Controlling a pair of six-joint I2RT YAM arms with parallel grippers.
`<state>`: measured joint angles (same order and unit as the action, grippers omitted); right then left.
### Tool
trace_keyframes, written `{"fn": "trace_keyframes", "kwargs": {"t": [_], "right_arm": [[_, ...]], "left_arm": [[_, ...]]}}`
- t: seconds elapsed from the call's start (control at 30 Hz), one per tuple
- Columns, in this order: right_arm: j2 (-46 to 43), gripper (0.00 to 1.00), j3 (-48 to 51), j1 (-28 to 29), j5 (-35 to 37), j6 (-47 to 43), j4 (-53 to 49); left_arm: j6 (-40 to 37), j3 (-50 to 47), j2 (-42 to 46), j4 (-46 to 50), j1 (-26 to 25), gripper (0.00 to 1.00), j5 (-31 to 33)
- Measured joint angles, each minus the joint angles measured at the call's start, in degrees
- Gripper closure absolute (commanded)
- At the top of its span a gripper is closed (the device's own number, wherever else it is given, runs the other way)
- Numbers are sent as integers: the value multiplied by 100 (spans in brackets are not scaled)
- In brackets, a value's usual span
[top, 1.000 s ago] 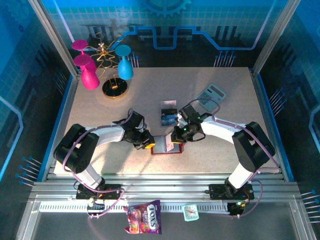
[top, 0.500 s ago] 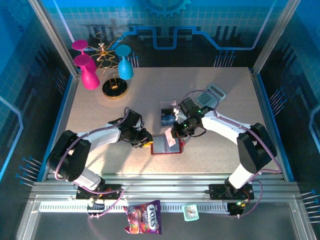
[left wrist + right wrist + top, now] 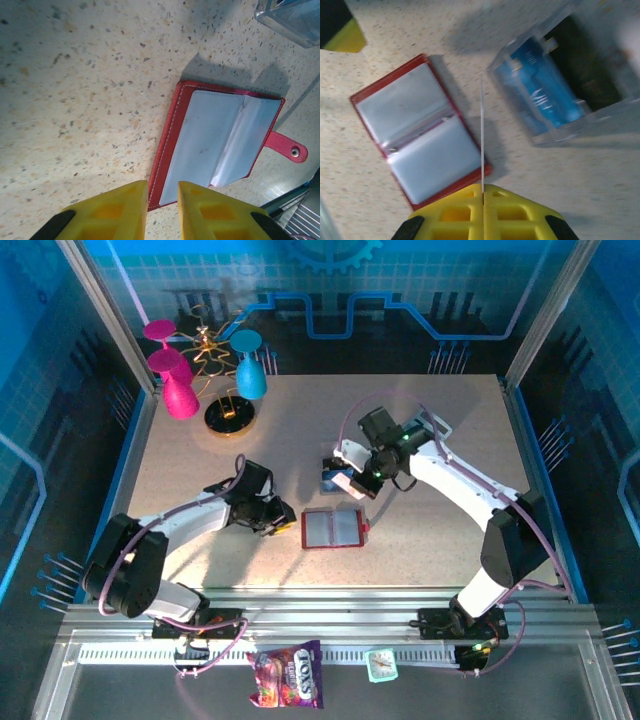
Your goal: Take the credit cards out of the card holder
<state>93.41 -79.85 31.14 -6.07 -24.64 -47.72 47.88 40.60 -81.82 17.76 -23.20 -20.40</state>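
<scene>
Right gripper (image 3: 483, 192) is pinching a credit card (image 3: 482, 135) edge-on beside the open card holder (image 3: 415, 135), while the left gripper (image 3: 162, 197), slightly parted and empty, sits at its corner.

The left arm (image 3: 190, 515) lies low and reaches toward the centre. Its left gripper (image 3: 162, 189) has yellow fingers parted by a narrow gap (nothing between them). The right arm (image 3: 460, 485) stretches farther out, and its right gripper (image 3: 483, 190) is pinched on a thin card (image 3: 482, 135) seen edge-on.
</scene>
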Motion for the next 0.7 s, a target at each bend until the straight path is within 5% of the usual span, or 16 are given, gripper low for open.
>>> {"fn": "trace_keyframes", "kwargs": {"t": [0.3,0.7], "right_arm": [[1182,100,-2046,-299,511,-1729,-719],[3193,100,-4511,-295,826,-2761,-1786]], "left_arm": [[-125,-146,393,175,260,73,157],[-166,-404,581,343,619,71,221]]}}
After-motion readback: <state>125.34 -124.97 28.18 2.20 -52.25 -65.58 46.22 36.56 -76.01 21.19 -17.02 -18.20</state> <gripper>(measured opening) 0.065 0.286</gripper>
